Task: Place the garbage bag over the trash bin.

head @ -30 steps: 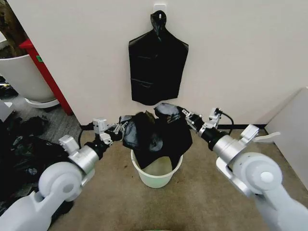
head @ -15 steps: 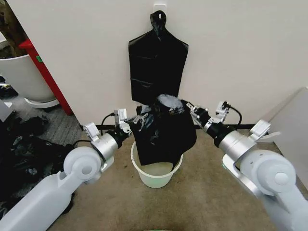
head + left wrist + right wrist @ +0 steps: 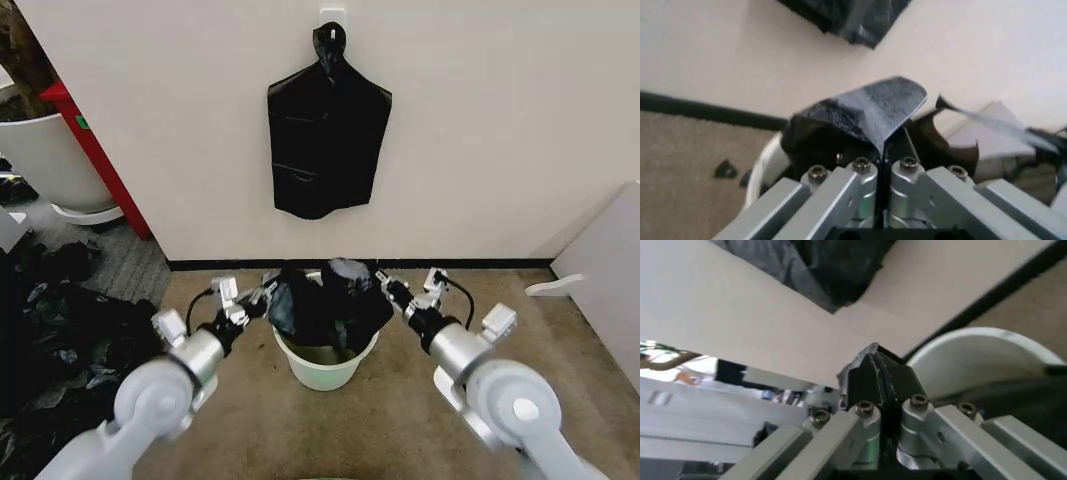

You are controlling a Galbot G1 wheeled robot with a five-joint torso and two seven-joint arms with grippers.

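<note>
The garbage bag (image 3: 322,305) is glossy black film, bunched over the mouth of the trash bin (image 3: 325,368), an off-white bucket on the carpet by the wall. My left gripper (image 3: 268,294) is at the bin's left rim, shut on a fold of the garbage bag (image 3: 867,107). At the right rim my right gripper (image 3: 385,287) is shut on the opposite edge of the garbage bag (image 3: 873,372). The bin's rim (image 3: 767,162) shows below the left fingers, and the bin's rim (image 3: 980,352) beside the right ones. Most of the bag hangs inside and above the opening.
A flat black bag bundle (image 3: 328,125) hangs from a hook on the wall above the bin. A big white tub (image 3: 45,150) and a red post (image 3: 95,150) stand at the left. A heap of black bags (image 3: 55,330) covers the floor at left. A white panel (image 3: 605,270) leans at right.
Both grippers have come down with the bag from above the bin to its rim. The bag, lifted and stretched earlier, now sits low over the opening.
</note>
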